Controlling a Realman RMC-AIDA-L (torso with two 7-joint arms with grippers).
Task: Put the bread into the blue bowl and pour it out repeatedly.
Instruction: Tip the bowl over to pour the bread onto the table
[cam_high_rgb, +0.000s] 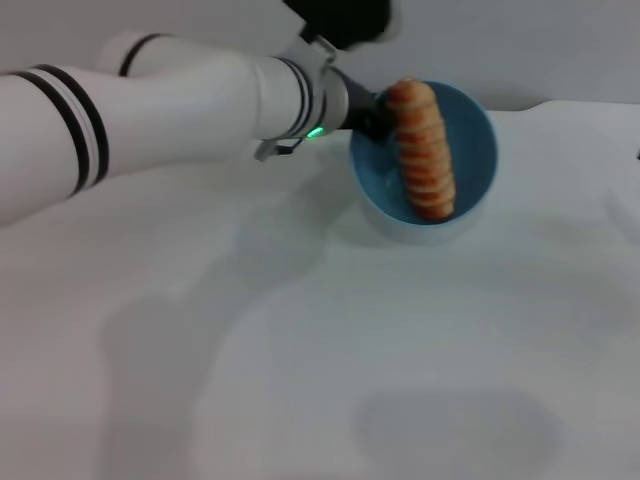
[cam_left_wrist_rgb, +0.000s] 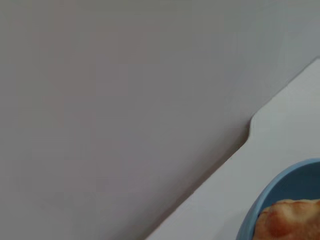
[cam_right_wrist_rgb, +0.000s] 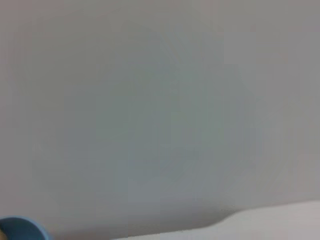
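The left tool reaches in from the robot's left on a white arm with black bands and meets the far-left rim of the blue bowl; its dark tip sits right against that rim and seems to grip it, though the fingers are mostly hidden behind the bowl's edge and the loaf, so how wide they stand cannot be told for certain. A small green light glows on the wrist just behind the tool. The bowl is tilted, its opening turned up toward the head camera, and it sits just beyond the tool's tip, over the white worktop. The bread lies inside the bowl, stretched from the rim beside the tool across to the opposite wall, its upper end poking slightly past the rim. It is an orange-brown loaf with pale cream cross stripes that split it into ridged segments. The bowl is a plain glossy light blue. In the left wrist view a curve of the bowl's rim and one end of the bread show, with the worktop's edge and a grey wall behind. The right wrist view shows mainly grey wall, a sliver of the blue bowl and a strip of worktop; the right tool itself is not seen. No writing or labels can be read anywhere.
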